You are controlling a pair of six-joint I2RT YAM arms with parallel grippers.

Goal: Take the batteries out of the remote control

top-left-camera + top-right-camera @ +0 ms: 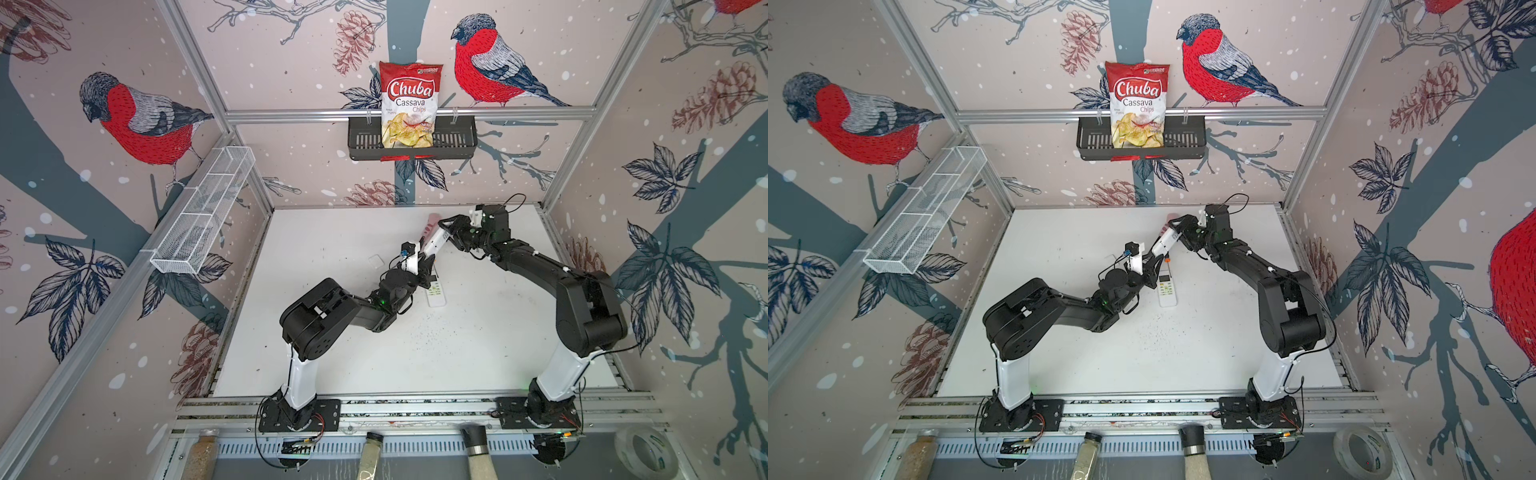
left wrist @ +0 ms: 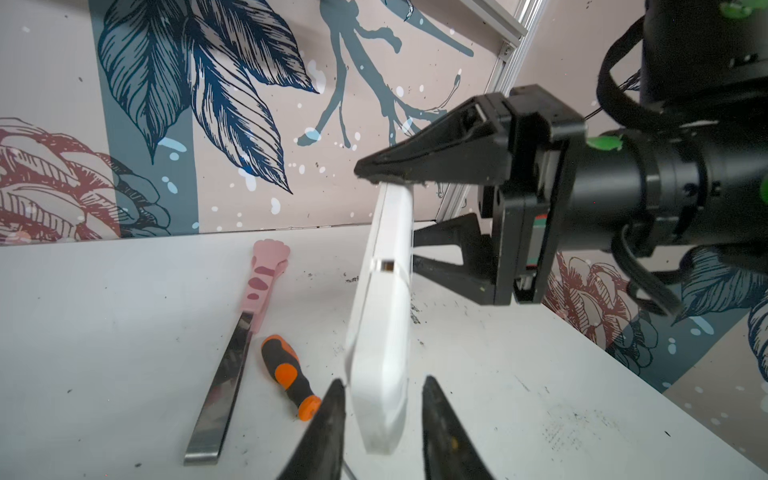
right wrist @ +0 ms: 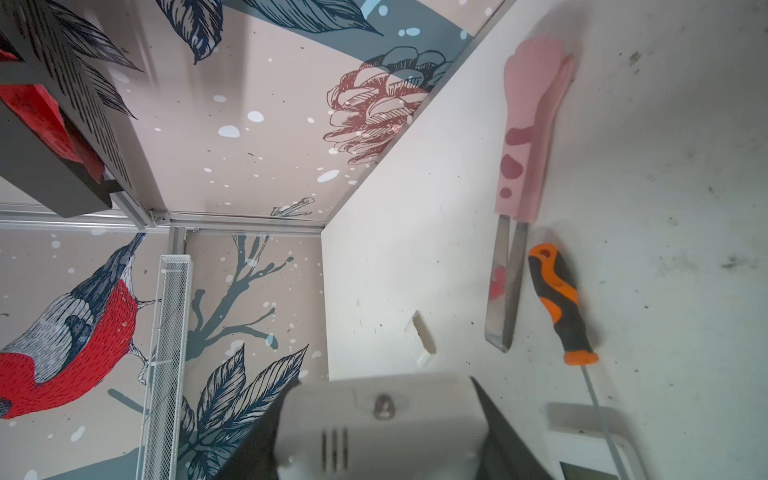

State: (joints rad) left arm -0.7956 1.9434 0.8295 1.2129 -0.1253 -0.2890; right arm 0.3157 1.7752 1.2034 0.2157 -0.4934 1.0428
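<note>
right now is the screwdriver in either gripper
No, the orange-and-black screwdriver lies on the white table beside the pink-handled metal tool.

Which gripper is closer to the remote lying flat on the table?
Left. The left gripper is right beside the flat remote, its jaws straddling one end of the lifted remote; the right gripper holds the other end, farther back.

Walls are all pinkish wallpaper (image 1: 291, 166) with big red-breasted birds, pine cones and dark leaves, framed in silver aluminium rails (image 1: 291, 114). White wire mesh basket (image 1: 203, 212) hangs on the left rail, black slotted basket (image 1: 453, 141) on the back one. Scuffed white bench (image 1: 457, 353) underneath, pretty evenly lit.
</note>
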